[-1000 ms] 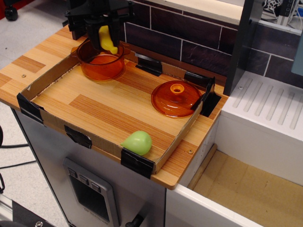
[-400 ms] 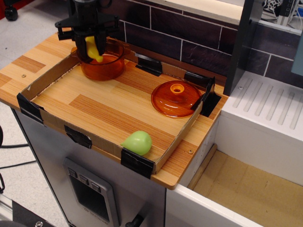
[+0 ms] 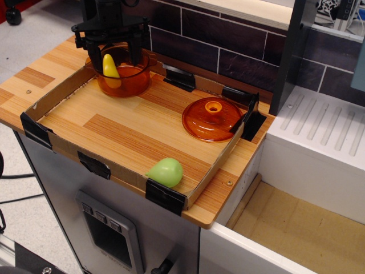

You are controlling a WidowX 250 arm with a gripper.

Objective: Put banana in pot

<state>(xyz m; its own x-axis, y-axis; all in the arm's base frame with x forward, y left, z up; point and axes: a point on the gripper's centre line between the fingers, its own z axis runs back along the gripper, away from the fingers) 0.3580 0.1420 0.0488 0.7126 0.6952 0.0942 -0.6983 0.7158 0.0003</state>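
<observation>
The yellow toy banana (image 3: 109,67) stands on end inside the orange see-through pot (image 3: 122,77), leaning on the pot's left wall. The pot sits at the far left corner of the wooden desk (image 3: 17,85), inside a low cardboard tray (image 3: 57,94). The black gripper (image 3: 111,48) hangs right over the pot with its fingers spread wide, one on each side, and it holds nothing. The orange lid (image 3: 213,119) lies flat near the right edge. A pale green toy pear (image 3: 166,172) rests by the front edge, near the tray's front right corner.
</observation>
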